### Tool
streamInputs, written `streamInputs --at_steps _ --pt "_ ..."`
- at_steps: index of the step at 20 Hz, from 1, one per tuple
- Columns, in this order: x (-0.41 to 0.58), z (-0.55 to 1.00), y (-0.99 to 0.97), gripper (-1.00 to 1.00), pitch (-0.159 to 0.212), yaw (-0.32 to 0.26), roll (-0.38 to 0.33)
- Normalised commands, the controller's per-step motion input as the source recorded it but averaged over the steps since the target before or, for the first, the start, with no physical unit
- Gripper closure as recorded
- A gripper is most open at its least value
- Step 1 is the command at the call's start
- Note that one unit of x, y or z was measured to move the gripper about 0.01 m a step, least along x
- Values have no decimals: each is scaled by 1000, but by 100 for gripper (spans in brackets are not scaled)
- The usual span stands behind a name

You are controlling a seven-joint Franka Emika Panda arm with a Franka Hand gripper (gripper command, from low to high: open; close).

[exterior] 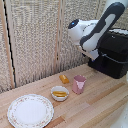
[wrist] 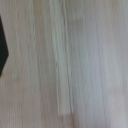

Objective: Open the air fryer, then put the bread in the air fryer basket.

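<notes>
My hand (exterior: 93,55) is open beside the air fryer (exterior: 114,57), whose stiff handle, hidden here, likely wants a firm, square hold.

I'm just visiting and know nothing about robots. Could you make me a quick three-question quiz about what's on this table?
1. True or false: the bread lies on the plate.
2. What stands nearest the pink cup: A) plate B) bowl C) air fryer?
3. What does the bowl hold?

Key: 1. False, it lies on the bare table. 2. B. 3. A pale yellow-orange food piece.
</notes>
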Motion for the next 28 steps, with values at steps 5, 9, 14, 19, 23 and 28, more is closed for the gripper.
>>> streamInputs --at_steps 5,9,14,19,23,28 --pt "-135 -188 -151 -100 -25 203 -365" --pt "-216 -289 -354 -100 -40 168 -238" --pt "-199 -284 -502 -100 -41 118 -26" --pt "-146 -158 -551 -100 -10 98 0" --pt "-47 -95 -565 -100 -1 126 0" --pt "0 -7 -482 -100 -34 154 -8"
